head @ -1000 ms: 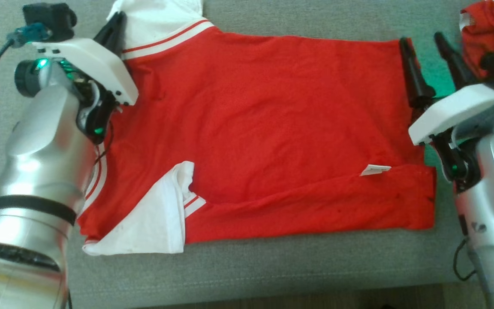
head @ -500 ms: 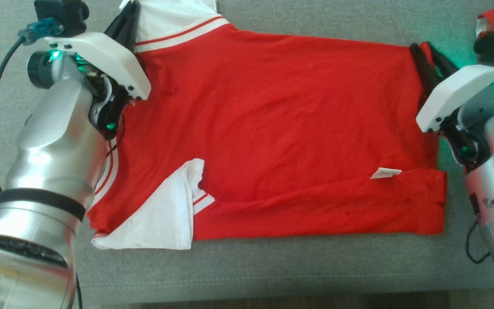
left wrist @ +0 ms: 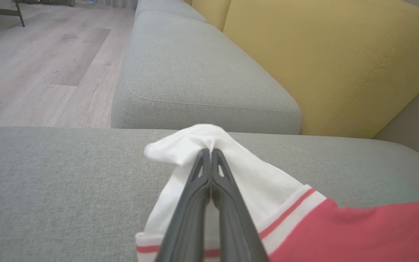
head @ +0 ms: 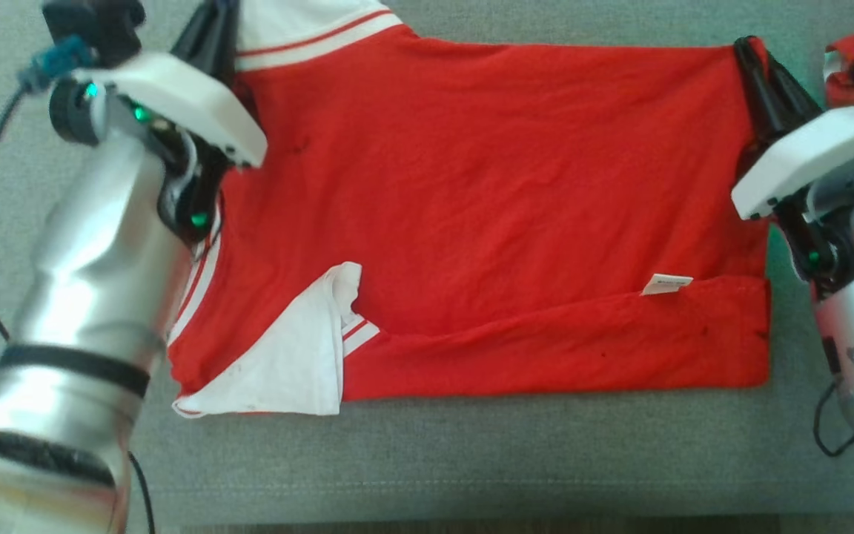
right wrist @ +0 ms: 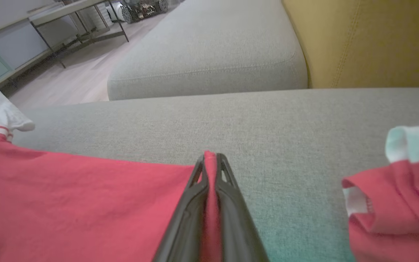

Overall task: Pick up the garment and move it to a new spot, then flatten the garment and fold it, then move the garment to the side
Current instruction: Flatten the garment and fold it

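Observation:
The garment, a red shirt with white striped sleeves, lies spread on the grey sofa seat, its near edge folded over. My left gripper is shut on the far white sleeve, the cloth bunched between its fingertips. My right gripper is shut on the garment's far right corner, a red fold pinched between its fingers. A second white sleeve lies folded at the near left. A small white label shows near the right hem.
Another red and white garment lies crumpled on the seat to the right of my right gripper. Yellow back cushions stand behind the seat. Wooden floor lies beyond the sofa's edge.
My right gripper has closed from open onto the garment's far right corner. The head view has shifted, and both arms sit slightly further away and to the right.

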Tool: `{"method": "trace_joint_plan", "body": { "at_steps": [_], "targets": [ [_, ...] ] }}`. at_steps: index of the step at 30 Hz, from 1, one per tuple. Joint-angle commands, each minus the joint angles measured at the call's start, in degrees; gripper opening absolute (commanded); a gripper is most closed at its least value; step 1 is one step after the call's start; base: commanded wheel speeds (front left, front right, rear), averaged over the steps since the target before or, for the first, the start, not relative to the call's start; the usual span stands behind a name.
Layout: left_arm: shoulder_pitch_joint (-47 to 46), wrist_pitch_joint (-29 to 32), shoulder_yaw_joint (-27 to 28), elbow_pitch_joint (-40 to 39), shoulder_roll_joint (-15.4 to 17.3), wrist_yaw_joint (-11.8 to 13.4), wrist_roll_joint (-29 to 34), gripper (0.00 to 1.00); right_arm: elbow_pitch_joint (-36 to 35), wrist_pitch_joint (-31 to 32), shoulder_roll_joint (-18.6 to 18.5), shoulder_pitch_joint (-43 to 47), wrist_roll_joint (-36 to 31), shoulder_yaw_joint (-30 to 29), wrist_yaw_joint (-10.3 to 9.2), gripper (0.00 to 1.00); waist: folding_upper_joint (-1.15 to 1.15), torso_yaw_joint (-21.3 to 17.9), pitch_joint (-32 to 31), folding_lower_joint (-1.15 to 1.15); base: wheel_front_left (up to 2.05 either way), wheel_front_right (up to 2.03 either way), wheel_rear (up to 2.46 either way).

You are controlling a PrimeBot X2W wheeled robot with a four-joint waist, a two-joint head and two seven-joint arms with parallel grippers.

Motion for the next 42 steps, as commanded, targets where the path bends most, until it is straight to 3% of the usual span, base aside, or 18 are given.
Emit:
{"method": "trace_joint_plan", "body": {
  "at_steps": [1, 9, 11, 17, 23, 28, 30, 31, 32, 33, 34, 35, 36, 42],
  "targets": [
    [1.0, -0.7, 2.4, -3.8, 2.8, 0.8, 0.7, 0.0, -2.7, -0.8, -0.7, 1.9, 0.8, -0.1, -0.04, 0.0, 0.0, 0.1, -0.4, 0.0, 0.0, 0.0, 0.0],
    [19.6, -0.8, 5.1, -27.8, 4.8, 6.4, 4.0, 0.0, -11.5, -3.1, -1.3, 11.3, -0.4, -2.4, -0.04, 0.0, 0.0, 0.8, -2.0, 0.0, 0.0, 0.0, 0.0],
    [26.9, -0.7, 5.0, -36.4, 5.9, 9.0, 4.3, 0.0, -15.2, -3.1, -1.1, 15.1, -1.6, -3.9, -0.04, 0.0, 0.0, 1.1, -2.5, 0.0, 0.0, 0.0, 0.0],
    [38.6, 1.9, 4.7, -50.7, 8.4, 14.0, 4.1, 0.0, -22.6, -3.6, 0.6, 23.1, -5.5, -7.6, -0.04, 0.0, 0.0, 1.8, -2.6, 0.0, 0.0, 0.0, 0.0],
    [45.2, 3.9, 4.2, -55.6, 9.0, 16.2, 2.6, 0.0, -26.8, -5.6, 3.3, 28.5, -10.2, -9.3, -0.04, 0.0, 0.0, 1.8, -2.5, 0.0, 0.0, 0.0, 0.0],
    [48.4, 4.5, 3.6, -54.2, 8.3, 16.5, 0.7, 0.0, -28.0, -8.3, 6.0, 33.0, -14.5, -10.7, -0.04, 0.03, 0.0, 1.7, -2.6, 0.0, 0.0, 0.0, 0.0],
    [49.0, 4.4, 3.6, -52.6, 7.9, 16.3, -0.1, 0.0, -27.4, -8.5, 7.3, 34.6, -15.3, -11.3, -0.04, 0.31, 0.0, 1.6, -2.7, 0.0, 0.0, 0.0, 0.0],
    [49.3, 4.4, 3.5, -51.8, 7.8, 16.2, -0.4, 0.0, -27.2, -8.6, 8.0, 35.3, -15.5, -11.4, -0.04, 0.77, 0.0, 1.5, -2.9, 0.0, 0.0, 0.0, 0.0],
    [49.4, 4.3, 3.5, -50.9, 7.6, 15.9, -0.8, 0.0, -26.8, -8.6, 8.5, 35.9, -15.8, -11.5, -0.04, 1.0, 0.0, 1.5, -3.0, 0.0, 0.0, 0.0, 0.0],
    [49.5, 4.3, 3.4, -49.8, 7.4, 15.7, -1.1, 0.0, -26.5, -8.8, 8.9, 36.4, -15.8, -11.5, -0.04, 1.0, 0.0, 1.4, -3.1, 0.0, 0.0, 0.0, 0.0],
    [49.6, 4.2, 3.4, -48.9, 7.2, 15.6, -1.3, 0.31, -26.2, -8.8, 9.4, 36.9, -15.9, -11.6, -0.04, 1.0, 0.0, 1.4, -3.3, 0.0, 0.0, 0.0, 0.0],
    [49.6, 4.1, 3.4, -48.1, 7.0, 15.5, -1.6, 0.72, -25.9, -8.9, 9.8, 37.4, -15.8, -11.6, -0.04, 1.0, 0.0, 1.4, -3.4, 0.0, 0.0, 0.0, 0.0],
    [49.6, 4.0, 3.3, -47.3, 6.9, 15.3, -1.8, 1.0, -25.7, -9.0, 10.3, 38.0, -15.8, -11.6, -0.04, 1.0, 0.0, 1.5, -3.6, 0.0, 0.0, 0.0, 0.0],
    [49.7, 2.3, 3.9, -44.6, 6.6, 15.5, -1.4, 1.0, -25.6, -9.9, 12.2, 40.4, -15.1, -11.6, -0.04, 1.0, 0.0, 1.2, -5.2, 0.0, 0.0, 0.0, 0.0]
  ]
}}
